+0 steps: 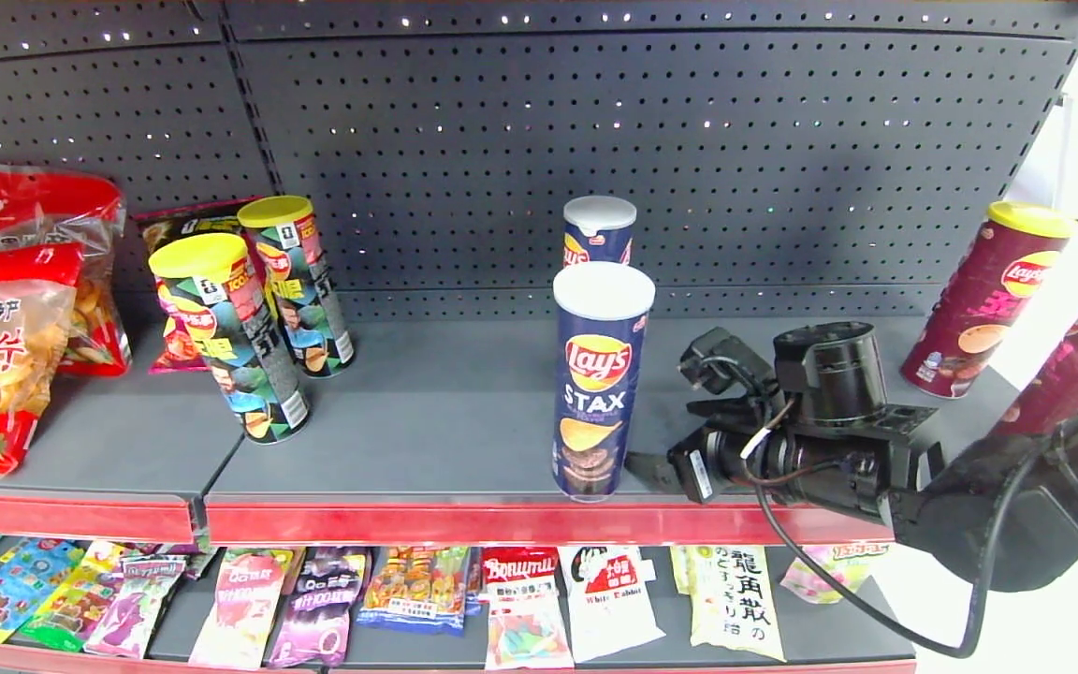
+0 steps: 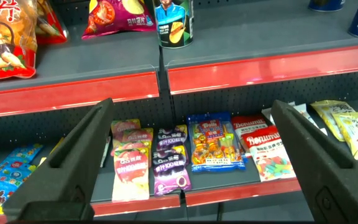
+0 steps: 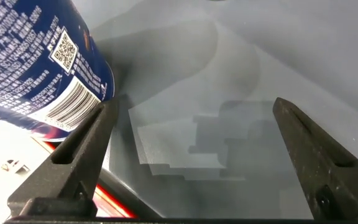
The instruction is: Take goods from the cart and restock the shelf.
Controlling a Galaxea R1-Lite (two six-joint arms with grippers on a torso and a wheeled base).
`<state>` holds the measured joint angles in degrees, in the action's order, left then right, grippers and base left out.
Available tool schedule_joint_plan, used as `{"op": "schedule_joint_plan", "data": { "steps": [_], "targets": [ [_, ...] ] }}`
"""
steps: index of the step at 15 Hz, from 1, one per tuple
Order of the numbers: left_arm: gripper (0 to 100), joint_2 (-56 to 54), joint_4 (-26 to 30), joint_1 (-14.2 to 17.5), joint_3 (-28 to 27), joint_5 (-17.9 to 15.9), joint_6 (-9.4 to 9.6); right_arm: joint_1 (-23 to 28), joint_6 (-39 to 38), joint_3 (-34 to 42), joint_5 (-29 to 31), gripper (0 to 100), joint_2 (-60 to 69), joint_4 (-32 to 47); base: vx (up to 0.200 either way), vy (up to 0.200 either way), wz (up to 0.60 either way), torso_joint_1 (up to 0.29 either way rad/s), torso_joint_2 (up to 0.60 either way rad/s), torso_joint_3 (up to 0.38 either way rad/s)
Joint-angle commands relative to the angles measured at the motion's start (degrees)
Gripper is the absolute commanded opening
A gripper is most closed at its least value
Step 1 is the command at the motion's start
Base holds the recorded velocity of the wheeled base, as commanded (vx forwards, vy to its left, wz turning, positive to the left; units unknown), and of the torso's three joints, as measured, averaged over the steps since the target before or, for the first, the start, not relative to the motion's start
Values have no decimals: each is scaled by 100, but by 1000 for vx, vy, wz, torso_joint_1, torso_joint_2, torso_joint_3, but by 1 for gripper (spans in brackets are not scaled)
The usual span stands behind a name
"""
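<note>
Standing upright on the shelf [image 1: 427, 412], the blue can [image 1: 600, 374] sits just outside one of the right gripper's [image 3: 194, 102] wide-open jaws, so placing looks done and the next move likely calls for backing off without nudging it; the left gripper's [image 2: 191, 106] jaws gape too.

The right arm [image 1: 1007, 505] comes in from the robot's right side, its forearm lying near level and pointing across toward the left. The wrist [image 1: 820, 449] is in line with the forearm. The right gripper [image 3: 196, 106] has its fingers [image 3: 73, 162] spread wide and holds nothing. The left gripper [image 2: 192, 106] faces forward, both fingers [image 2: 73, 162] likewise spread wide, empty
</note>
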<state>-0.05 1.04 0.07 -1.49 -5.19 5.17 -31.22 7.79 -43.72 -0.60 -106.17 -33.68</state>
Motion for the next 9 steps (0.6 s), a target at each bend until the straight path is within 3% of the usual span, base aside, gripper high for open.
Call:
{"op": "schedule_joint_plan", "data": {
  "steps": [1,9],
  "targets": [
    [100,5,2,1,-1,1,2,-7,3,-23,-2,100,-18,-7,0,0,0,0,0,0],
    [100,5,-7,1,-1,1,-33,-7,3,-76,7,100,-115,-139,0,0,0,0,0,0]
  ]
}}
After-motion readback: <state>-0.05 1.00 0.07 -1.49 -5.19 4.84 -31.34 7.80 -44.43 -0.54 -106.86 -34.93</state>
